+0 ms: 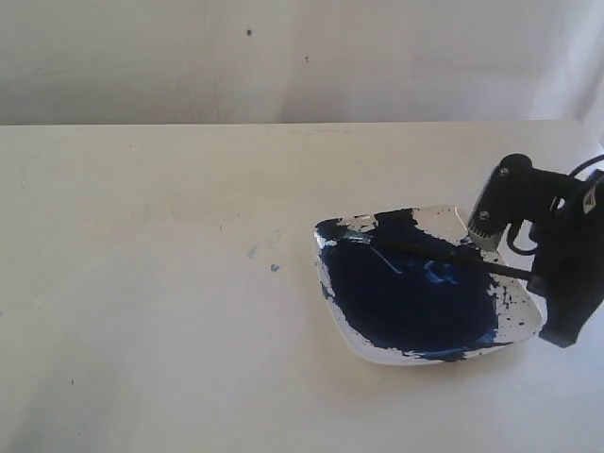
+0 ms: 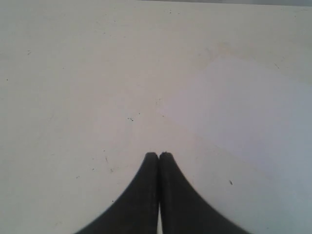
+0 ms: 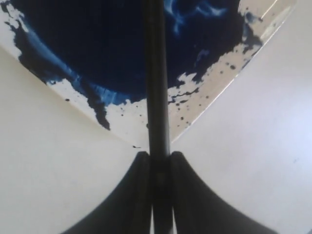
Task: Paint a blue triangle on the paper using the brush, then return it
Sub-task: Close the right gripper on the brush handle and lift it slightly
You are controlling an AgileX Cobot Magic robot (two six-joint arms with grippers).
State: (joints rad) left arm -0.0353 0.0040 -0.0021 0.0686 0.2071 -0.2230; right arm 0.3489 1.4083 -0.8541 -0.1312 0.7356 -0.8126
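My right gripper [image 1: 536,276] [image 3: 159,155] is shut on the black handle of the brush [image 1: 434,256] [image 3: 156,73], at the right corner of the white dish [image 1: 373,351] [image 3: 126,124]. The brush stretches left across the dish's dark blue paint pool [image 1: 406,293] [image 3: 97,44]; its tip lies near the dish's far left rim. The off-white paper [image 1: 160,283] [image 2: 97,73] covers the table and carries only a few tiny blue specks [image 1: 274,268]; no blue triangle shows on it. My left gripper [image 2: 158,155] is shut and empty over bare paper, and is out of the exterior view.
A pale wall [image 1: 283,57] stands behind the table's far edge. The right arm's black body [image 1: 566,283] hangs over the dish's right corner. Paint splatter marks the dish's rim [image 3: 214,78].
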